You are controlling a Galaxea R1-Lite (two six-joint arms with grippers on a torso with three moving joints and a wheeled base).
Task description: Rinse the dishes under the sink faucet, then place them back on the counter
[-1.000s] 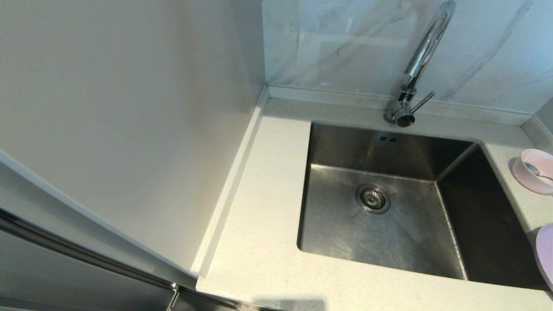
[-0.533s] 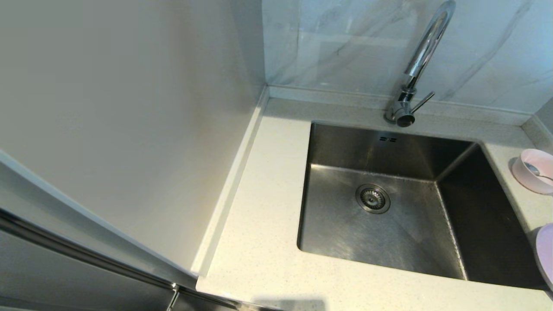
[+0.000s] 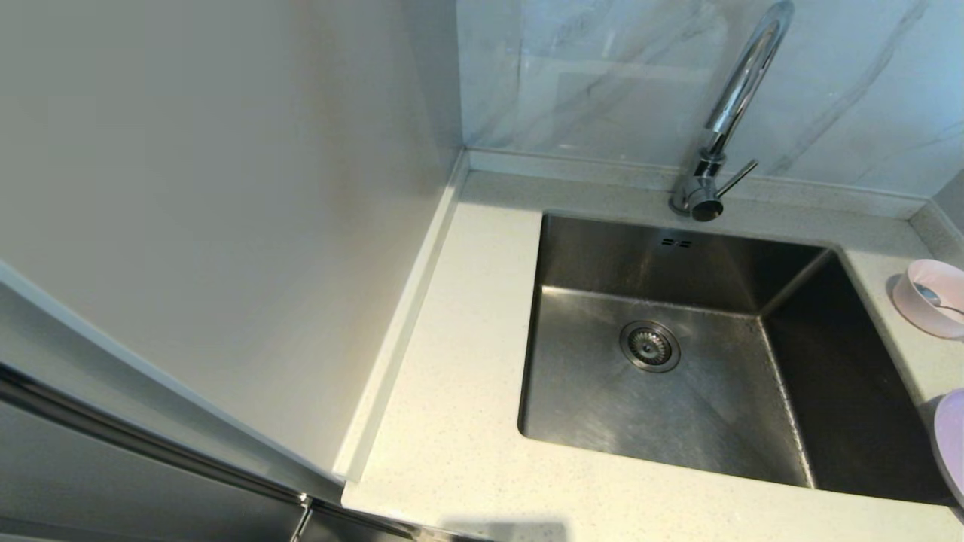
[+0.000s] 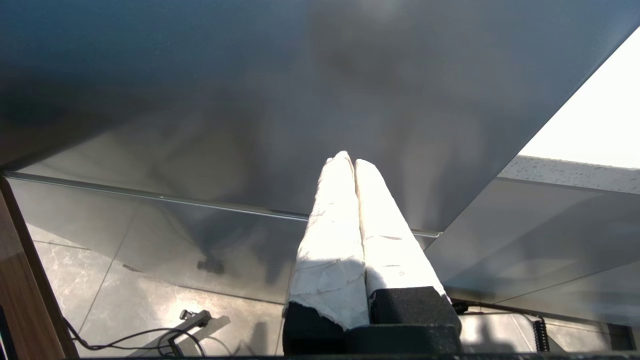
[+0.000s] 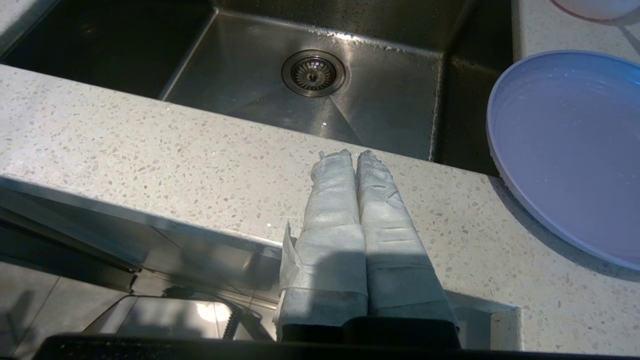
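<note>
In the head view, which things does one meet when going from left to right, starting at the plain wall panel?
Plain wall panel → counter → sink with its drain → faucet → pink bowl at the right edge.

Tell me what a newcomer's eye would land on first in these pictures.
The steel sink fills the middle of the head view, bare but for its round drain, with the tall chrome faucet rising behind it. On the counter to the sink's right sit a pink bowl and, nearer the front edge, a lavender plate. The right gripper, fingers shut and wrapped in white, waits low by the counter's front edge.
</note>
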